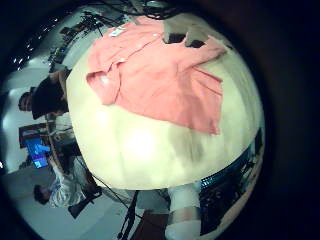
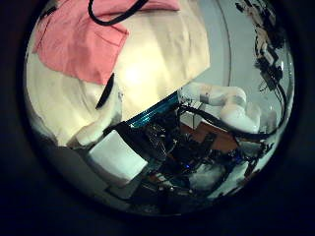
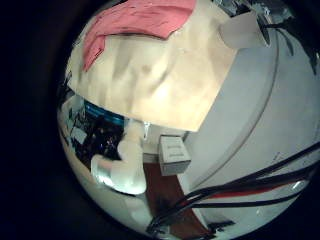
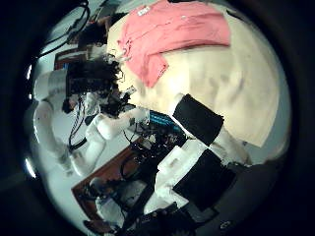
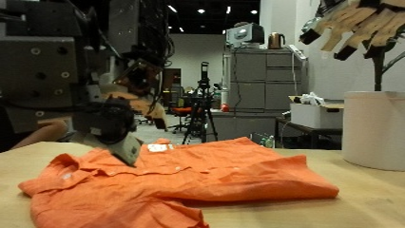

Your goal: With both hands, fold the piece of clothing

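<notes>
From the outside view, an orange short-sleeved shirt (image 5: 190,176) lies spread on the pale table (image 5: 361,204), mostly flat but rumpled, with its collar and a small white label (image 5: 159,147) turned up and one sleeve bunched at the near edge. One hand (image 5: 361,27) hangs low at the left, just above the shirt near its label; whether it is the left or the right I cannot tell from here. In the left little finger side palm view the shirt (image 1: 160,75) sits close below, lying towards one edge of the table (image 1: 150,150), with bare tabletop beside it. In the left thumb side palm view the shirt (image 2: 79,39) is again near, and the left hand (image 2: 110,143) shows a finger reaching out uncurled over bare table, empty. The right little finger side palm view shows only a strip of shirt (image 3: 130,25) at the table's far side. The right thumb side palm view shows only part of the shirt (image 4: 167,34), well clear of the right hand (image 4: 197,123), whose fingers stand loose and hold nothing. The cloth looks thin, light and limp. It will likely sag and slide, so pinching it at a sleeve seam and a hem corner, one per hand, seems the surest hold.
</notes>
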`<state>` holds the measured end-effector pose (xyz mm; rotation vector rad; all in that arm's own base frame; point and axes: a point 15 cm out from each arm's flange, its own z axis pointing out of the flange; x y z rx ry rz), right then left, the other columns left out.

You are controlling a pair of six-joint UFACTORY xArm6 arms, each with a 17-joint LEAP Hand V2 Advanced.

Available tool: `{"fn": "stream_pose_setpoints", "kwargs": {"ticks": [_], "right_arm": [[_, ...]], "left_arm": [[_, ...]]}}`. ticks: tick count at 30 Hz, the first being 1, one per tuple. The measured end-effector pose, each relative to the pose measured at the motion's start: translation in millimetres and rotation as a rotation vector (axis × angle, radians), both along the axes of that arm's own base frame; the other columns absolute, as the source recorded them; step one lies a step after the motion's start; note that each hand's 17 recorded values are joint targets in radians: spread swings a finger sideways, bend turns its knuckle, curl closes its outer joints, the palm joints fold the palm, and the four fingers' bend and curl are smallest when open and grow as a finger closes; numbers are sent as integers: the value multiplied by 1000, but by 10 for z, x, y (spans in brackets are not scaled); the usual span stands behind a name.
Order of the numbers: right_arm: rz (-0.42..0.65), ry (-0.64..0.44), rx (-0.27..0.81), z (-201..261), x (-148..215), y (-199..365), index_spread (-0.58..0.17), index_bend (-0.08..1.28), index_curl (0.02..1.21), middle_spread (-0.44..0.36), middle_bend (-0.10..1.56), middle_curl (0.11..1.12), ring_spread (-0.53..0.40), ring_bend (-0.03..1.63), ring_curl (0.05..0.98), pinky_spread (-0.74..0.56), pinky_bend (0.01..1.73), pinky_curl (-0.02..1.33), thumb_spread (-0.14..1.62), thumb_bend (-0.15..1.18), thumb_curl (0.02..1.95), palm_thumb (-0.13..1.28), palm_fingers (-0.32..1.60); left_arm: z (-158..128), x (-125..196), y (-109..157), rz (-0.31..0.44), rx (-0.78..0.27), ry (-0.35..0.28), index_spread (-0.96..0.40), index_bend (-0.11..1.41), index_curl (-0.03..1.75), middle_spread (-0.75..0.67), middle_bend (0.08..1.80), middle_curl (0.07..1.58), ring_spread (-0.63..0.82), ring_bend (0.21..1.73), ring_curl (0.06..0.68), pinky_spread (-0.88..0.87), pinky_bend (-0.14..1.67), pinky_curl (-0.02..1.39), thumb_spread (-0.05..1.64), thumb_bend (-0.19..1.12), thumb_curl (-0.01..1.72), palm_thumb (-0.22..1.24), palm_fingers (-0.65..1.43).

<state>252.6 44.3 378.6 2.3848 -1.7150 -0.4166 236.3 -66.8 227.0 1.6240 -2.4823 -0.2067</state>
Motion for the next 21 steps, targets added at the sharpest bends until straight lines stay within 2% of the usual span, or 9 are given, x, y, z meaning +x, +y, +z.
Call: {"fn": "stream_pose_setpoints", "kwargs": {"ticks": [3,5,8,15,21], "right_arm": [[10,7,-1,3,19,25,-389,178,326,-4,285,373,75,536,166,315,289,208,1298,-11,238,596,497],[13,15,-2,-9,14,33,-387,179,325,-53,285,374,66,540,167,312,290,207,1299,-11,239,598,497],[13,20,-4,-23,14,26,-386,182,327,-84,284,374,56,541,166,309,290,205,1300,-12,239,598,498],[14,27,-27,-54,0,-33,-379,182,332,-121,285,373,44,538,162,295,293,201,1301,-12,239,598,504],[17,20,-42,-53,-12,-77,-379,182,335,-129,280,372,31,539,160,285,297,199,1301,-12,239,598,502]], "left_arm": [[-113,30,29,-22,23,8,106,145,274,133,198,367,374,508,207,310,380,319,1023,-44,330,498,165],[-198,81,42,-33,35,5,114,150,274,147,196,365,389,512,207,325,383,318,1011,-42,321,466,152],[-366,157,42,-51,53,10,120,151,274,165,199,363,409,515,206,342,385,316,994,-37,314,432,139],[-691,198,15,-82,85,66,133,145,267,192,204,363,444,526,206,364,396,316,967,-30,310,396,106],[-821,155,-19,-95,127,104,152,145,261,205,205,361,453,533,208,366,408,315,953,-29,311,389,86]]}}
